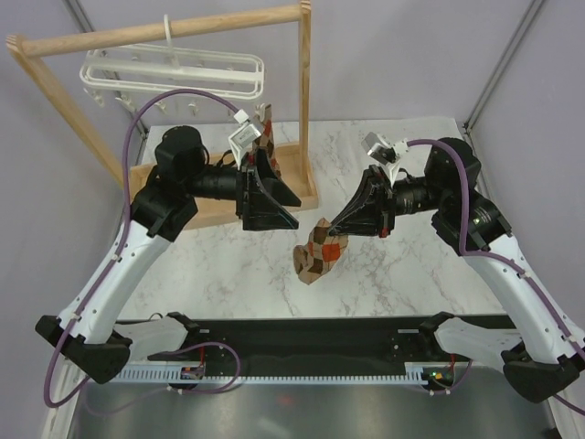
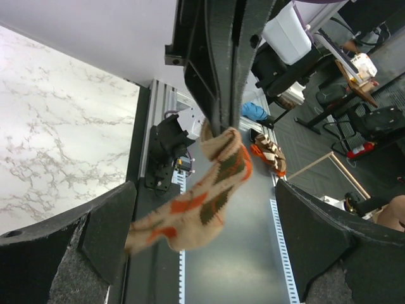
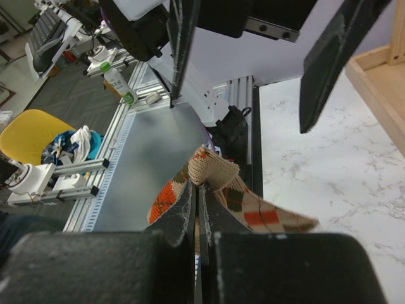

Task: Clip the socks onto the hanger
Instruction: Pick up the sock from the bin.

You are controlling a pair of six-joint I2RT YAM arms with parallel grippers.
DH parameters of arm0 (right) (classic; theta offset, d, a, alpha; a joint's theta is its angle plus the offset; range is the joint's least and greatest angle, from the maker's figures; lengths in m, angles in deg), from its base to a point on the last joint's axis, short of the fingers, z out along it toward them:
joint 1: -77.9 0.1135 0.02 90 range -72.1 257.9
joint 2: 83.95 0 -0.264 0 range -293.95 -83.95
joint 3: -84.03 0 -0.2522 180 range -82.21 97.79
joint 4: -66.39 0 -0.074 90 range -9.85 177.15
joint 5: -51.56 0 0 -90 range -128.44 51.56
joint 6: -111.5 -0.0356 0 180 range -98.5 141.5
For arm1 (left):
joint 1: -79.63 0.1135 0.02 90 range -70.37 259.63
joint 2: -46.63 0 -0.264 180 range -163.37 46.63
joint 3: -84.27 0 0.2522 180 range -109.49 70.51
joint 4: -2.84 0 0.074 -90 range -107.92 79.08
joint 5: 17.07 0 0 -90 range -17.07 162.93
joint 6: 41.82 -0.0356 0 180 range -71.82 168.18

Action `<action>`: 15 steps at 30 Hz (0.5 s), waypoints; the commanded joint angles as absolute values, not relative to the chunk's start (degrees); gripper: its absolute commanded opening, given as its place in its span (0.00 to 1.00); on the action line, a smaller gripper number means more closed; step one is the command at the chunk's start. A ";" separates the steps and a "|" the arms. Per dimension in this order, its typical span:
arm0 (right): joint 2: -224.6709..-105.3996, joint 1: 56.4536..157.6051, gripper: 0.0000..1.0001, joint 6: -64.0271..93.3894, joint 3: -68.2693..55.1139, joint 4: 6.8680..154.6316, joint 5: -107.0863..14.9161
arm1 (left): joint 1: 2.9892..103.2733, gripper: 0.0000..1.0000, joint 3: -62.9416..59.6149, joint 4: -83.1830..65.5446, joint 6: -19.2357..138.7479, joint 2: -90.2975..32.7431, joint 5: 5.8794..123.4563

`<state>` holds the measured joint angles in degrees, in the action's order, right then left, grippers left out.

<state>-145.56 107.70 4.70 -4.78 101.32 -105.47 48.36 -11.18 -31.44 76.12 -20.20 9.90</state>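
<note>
your right end effector [image 1: 338, 222] is clamping shut on one sock [image 1: 315, 256], pinching it by its upper edge. the rest of the sock is hanging below the tips over the counter [image 1: 430, 274], at about 6 o'clock from the middle of the overhead view. in the right wrist view the two fingers [image 3: 180, 218] are pressing together with the tan argyle fabric bunching up between them.

your left end effector [image 1: 291, 210] is standing wide open and gripping nothing. it is sitting at about 10 o'clock from the held sock, near it but apart from it. in the left wrist view its fingers [image 2: 101, 234] are spreading to either side of the frame, and the held sock is dangling in the gap between them without touching either one.

a second sock [image 1: 266, 137] is showing at 12 o'clock from the left end effector, just beside the right post of the wooden rack [image 1: 305, 101]. the hanger [image 1: 183, 69] is hanging from the rack's top bar at 11 o'clock in the overhead view, its right end reaching toward that sock. you cannot tell from here whether a clip is holding it.
</note>
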 commanded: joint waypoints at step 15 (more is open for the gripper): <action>-147.67 110.25 0.00 -3.73 -0.74 88.06 -108.49 | 40.43 0.96 -5.54 -18.57 73.23 -21.40 -5.65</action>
